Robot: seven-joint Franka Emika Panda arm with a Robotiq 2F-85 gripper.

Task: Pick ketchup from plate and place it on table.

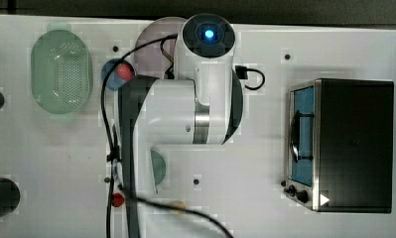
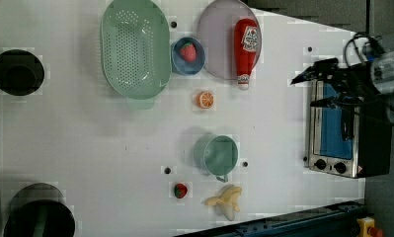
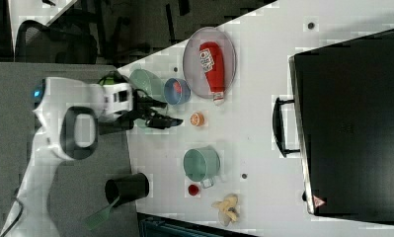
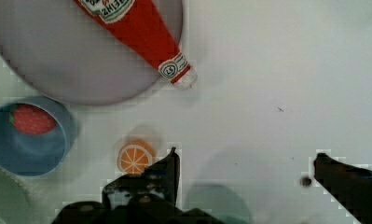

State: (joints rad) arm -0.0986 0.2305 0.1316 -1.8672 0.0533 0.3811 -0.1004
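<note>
The ketchup (image 2: pixel 246 47) is a red bottle with a white label. It lies on its side on the mauve plate (image 2: pixel 215 44), its capped neck sticking out over the rim above the white table (image 2: pixel 110 143). Bottle and plate recur as ketchup (image 3: pixel 212 66) on plate (image 3: pixel 197 74), and as ketchup (image 4: pixel 141 28) on plate (image 4: pixel 67 65). My gripper (image 4: pixel 246 163) hangs open and empty above the table, apart from the bottle, with one dark finger (image 4: pixel 169 168) near the orange slice (image 4: pixel 135 157). The same gripper (image 2: pixel 305 91) (image 3: pixel 167 113) is held high over the scene. In the top view the arm covers most of the plate (image 1: pixel 148 34).
A blue bowl (image 2: pixel 188 55) holding a strawberry sits beside the plate, and a green strainer (image 2: pixel 133 49) lies beyond it. A green cup (image 2: pixel 216 154), a small strawberry (image 2: pixel 180 190) and a banana (image 2: pixel 225 200) lie farther off. A toaster oven (image 2: pixel 340 133) stands at the left view's right.
</note>
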